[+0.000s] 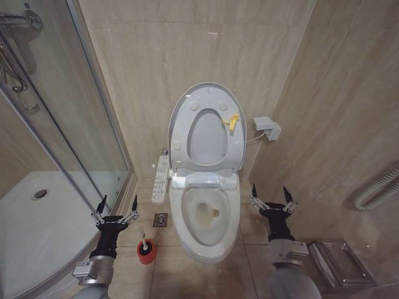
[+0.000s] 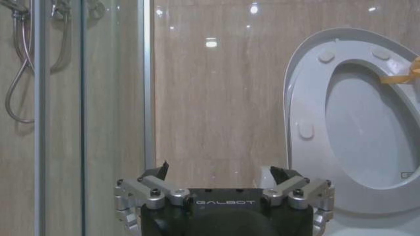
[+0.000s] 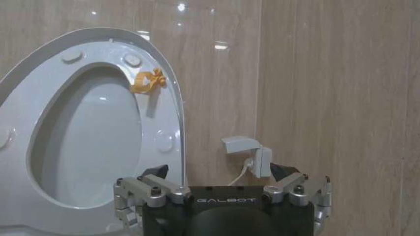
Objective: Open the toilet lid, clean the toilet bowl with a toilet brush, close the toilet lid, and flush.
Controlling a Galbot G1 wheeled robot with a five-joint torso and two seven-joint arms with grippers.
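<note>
The toilet lid stands raised against the back wall. The white seat ring with its yellow tag is up in front of it. Below, the toilet bowl lies uncovered, its inside stained yellowish. The toilet brush stands in its red cup on the floor left of the bowl. My left gripper hangs open just left of and above the cup, holding nothing. My right gripper is open and holds nothing, to the right of the bowl. The wrist views show the left gripper and right gripper facing the raised lid.
A glass shower enclosure and its white tray fill the left side. A button panel runs along the toilet's left side and a floor drain lies beside it. On the right are a wall socket box, a metal holder and a hose.
</note>
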